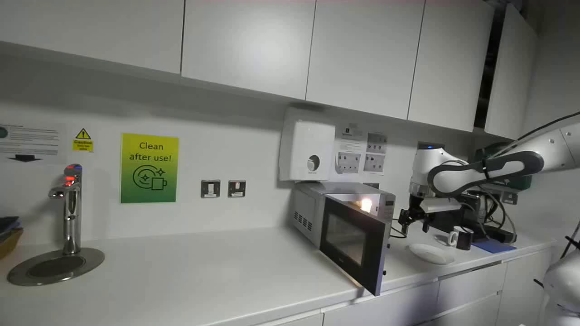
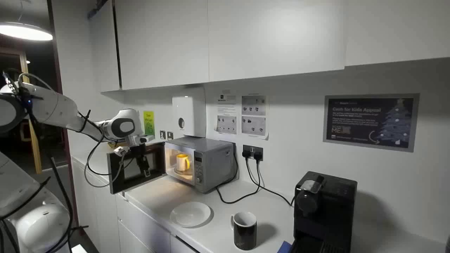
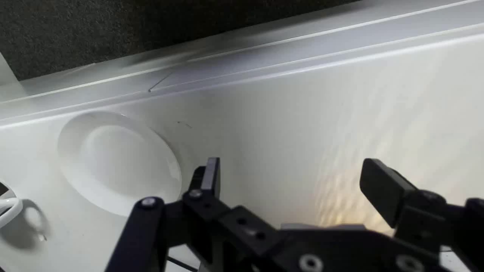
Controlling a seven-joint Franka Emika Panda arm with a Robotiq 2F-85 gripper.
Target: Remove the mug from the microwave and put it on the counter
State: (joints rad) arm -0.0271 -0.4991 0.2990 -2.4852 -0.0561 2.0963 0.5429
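From the left in an exterior view, a white jointed arm carries a black two-fingered gripper, jaws spread wide above the long smooth white counter; behind it the black-framed glass door stands open, reaching the counter's front edge. The boxy silver-grey microwave follows, a yellow-looking mug standing in its lit interior. Then come a round white plate, a black white-handled mug and a black coffee machine, all taking up counter. Lettering, left to right: yellow label, "Caution"; yellow-green poster, "Clean after use!"; dark grey-edged poster, "Cash for Kids Appeal". Finer print is too small.
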